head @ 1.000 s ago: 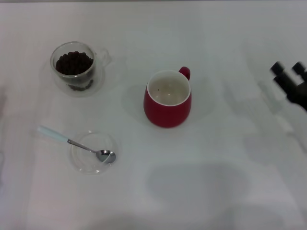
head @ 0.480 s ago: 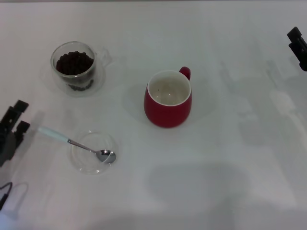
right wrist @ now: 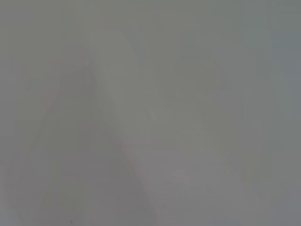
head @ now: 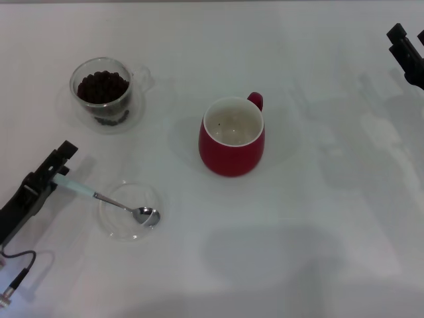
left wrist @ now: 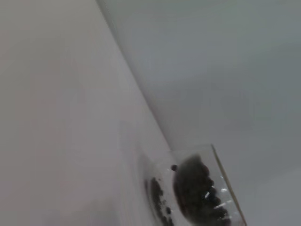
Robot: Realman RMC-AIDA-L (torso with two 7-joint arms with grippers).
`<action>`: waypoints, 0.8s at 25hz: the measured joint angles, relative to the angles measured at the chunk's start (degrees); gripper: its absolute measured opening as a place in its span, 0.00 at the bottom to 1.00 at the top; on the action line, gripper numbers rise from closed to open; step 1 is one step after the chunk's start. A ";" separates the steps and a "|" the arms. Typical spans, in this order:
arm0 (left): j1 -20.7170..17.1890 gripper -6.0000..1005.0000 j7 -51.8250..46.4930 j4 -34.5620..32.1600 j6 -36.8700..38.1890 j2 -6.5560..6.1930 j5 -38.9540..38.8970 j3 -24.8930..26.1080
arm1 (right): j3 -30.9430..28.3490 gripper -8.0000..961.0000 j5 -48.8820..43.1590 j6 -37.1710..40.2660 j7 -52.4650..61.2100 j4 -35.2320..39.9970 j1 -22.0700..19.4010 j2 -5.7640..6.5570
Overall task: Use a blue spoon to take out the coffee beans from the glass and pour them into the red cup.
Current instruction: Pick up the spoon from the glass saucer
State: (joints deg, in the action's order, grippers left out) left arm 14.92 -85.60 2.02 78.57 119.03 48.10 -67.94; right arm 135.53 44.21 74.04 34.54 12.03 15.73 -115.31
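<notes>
The blue spoon [head: 106,199] lies at the near left, its metal bowl in a shallow clear dish and its pale handle pointing left. My left gripper [head: 52,171] is open over the end of that handle; I cannot tell whether it touches it. The glass [head: 101,93] with coffee beans [head: 101,86] stands at the far left, and the glass also shows in the left wrist view [left wrist: 197,193]. The red cup [head: 232,136] stands upright in the middle, handle to the far side, nearly empty. My right gripper [head: 405,46] hangs at the far right edge, away from everything.
The shallow clear dish [head: 126,228] sits on the white table [head: 298,232] in front of the glass. A thin cable [head: 16,265] trails from the left arm at the near left corner. The right wrist view shows only blank surface.
My left gripper has come in from the left edge and moved right to the spoon's handle end. My right gripper has pulled back to the far right. Spoon, glass and cup have not moved.
</notes>
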 joint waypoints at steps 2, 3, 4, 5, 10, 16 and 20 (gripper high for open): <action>0.05 0.87 0.07 -0.05 0.03 -0.05 0.22 -0.03 | 0.00 0.81 0.00 -0.19 0.00 0.00 0.01 0.00; 0.05 0.87 0.15 -0.07 0.05 -0.05 0.34 -0.04 | 0.00 0.81 0.00 -0.19 0.00 0.00 0.01 0.00; 0.05 0.87 0.29 -0.09 0.10 -0.04 0.47 -0.05 | 0.00 0.81 0.00 -0.34 0.00 0.00 0.01 0.00; 0.05 0.87 0.42 -0.09 0.10 -0.03 0.70 -0.07 | 0.00 0.81 0.00 -0.52 0.00 0.00 0.01 0.00; -0.24 0.87 0.70 -0.45 0.51 0.05 3.56 -0.12 | 0.00 0.81 0.00 -0.62 0.00 -0.13 0.01 0.00; -0.88 0.87 0.62 -0.79 0.56 0.02 4.49 -0.16 | 0.00 0.81 0.33 -0.72 0.35 -0.17 -0.04 0.00; -1.29 0.87 0.28 -1.10 0.55 -0.09 4.50 -0.18 | 0.00 0.81 0.53 -0.75 0.40 -0.17 -0.25 0.00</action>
State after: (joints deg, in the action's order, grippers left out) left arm 13.63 -85.32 0.92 79.12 118.93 52.61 -68.11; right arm 135.53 44.73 73.29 34.94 11.86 15.48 -115.31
